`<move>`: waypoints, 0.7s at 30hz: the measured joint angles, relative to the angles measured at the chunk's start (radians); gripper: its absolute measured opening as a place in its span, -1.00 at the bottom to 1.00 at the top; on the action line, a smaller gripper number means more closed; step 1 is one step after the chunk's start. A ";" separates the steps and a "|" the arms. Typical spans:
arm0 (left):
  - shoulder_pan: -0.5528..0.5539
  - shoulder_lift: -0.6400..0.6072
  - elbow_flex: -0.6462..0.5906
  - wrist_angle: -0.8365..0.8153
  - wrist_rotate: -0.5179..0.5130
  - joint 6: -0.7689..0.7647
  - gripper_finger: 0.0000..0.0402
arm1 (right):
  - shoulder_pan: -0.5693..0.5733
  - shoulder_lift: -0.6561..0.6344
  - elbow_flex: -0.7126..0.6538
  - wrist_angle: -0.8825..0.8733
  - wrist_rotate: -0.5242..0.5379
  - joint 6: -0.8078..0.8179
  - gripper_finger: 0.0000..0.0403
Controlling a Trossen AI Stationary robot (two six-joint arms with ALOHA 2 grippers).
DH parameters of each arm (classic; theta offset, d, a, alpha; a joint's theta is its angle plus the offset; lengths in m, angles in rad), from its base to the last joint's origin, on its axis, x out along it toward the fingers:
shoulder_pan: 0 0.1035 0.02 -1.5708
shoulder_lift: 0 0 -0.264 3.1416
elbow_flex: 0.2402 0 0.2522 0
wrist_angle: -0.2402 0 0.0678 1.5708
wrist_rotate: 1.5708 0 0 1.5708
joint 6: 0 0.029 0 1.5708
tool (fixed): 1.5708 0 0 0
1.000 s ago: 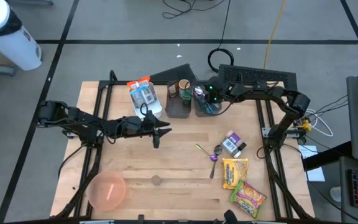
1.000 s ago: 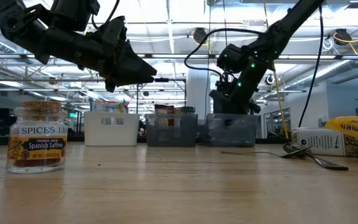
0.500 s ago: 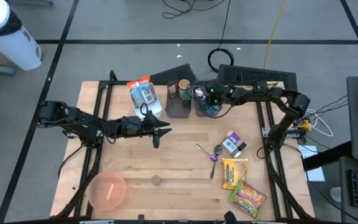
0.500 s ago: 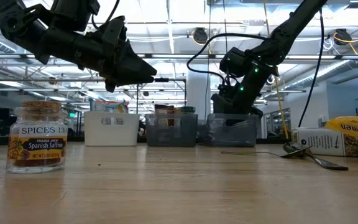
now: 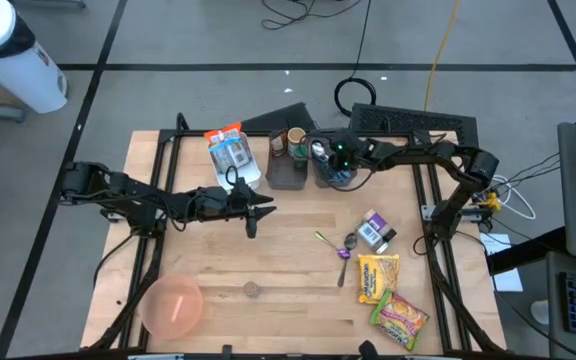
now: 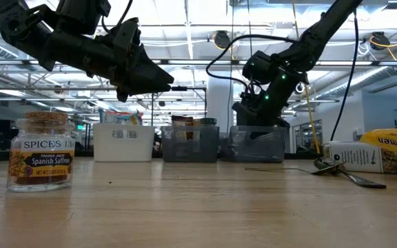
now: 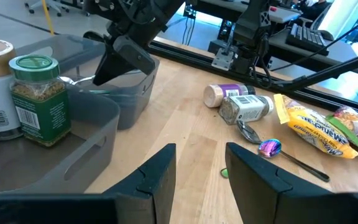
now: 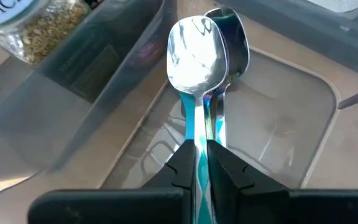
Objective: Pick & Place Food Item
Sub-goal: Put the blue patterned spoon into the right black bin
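Gripping spoon (image 8: 194, 50) over grey bin (image 8: 303, 118), right hand (image 8: 199, 163) inside rim; left hand (image 7: 197, 174) open mid-table.

Left arm: reaching in from the left edge of the desk, lying low and nearly level across it toward the middle.
Left gripper (image 5: 255, 210): hovering above the desk; jaws standing apart, with nothing between them.
Right arm: bending in from the right edge, forearm running along the back of the desk.
Right gripper (image 5: 324, 158): pointing downward at the back centre; jaws pressing together on a spoon (image 8: 194, 46).
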 joint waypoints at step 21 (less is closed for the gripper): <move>0.000 0.000 0.000 -0.006 0.000 -0.003 -0.27 | 0.001 0.080 0.002 0.076 -0.011 0.012 -0.93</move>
